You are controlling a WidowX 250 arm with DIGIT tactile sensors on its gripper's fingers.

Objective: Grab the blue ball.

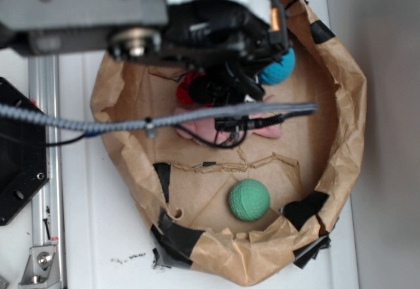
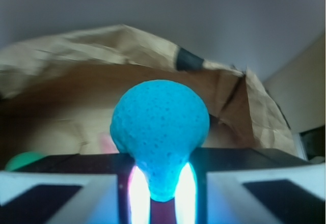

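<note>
teal-blue and matte, the blue ball (image 2: 159, 127) showed a finely pitted, spongy skin in the wrist view, and it was no longer round: its lower part was pinched to a narrow neck between the two pale fingers (image 2: 137, 196) of the gripper (image 2: 160, 193), while the upper part bulged wide, giving a bulb or pear shape. its long axis ran up and down in that view, narrow end toward the camera base, broad end pointing away toward the bag wall. the fingers were clamped on the ball from both sides, their inner faces glowing bright where light came through.

in the exterior view the blue ball (image 1: 279, 67) peeked out beside the black gripper (image 1: 259, 72), at the far side of a crumpled brown paper basin (image 1: 341, 138) with a rolled, creased rim patched by strips of black tape (image 1: 177, 236). its floor was flat cardboard-brown paper with wrinkled seams.

a green ball (image 1: 249, 200), round and dimpled, lay near the basin's near rim, well apart from the blue one. a soft pink bunny (image 1: 210, 128) lay mid-floor under the arm's braided grey cable (image 1: 98, 123), and a red wad (image 1: 187, 90) showed just behind it, mostly hidden by the gripper body. whether the blue ball touched the floor could not be told.
</note>
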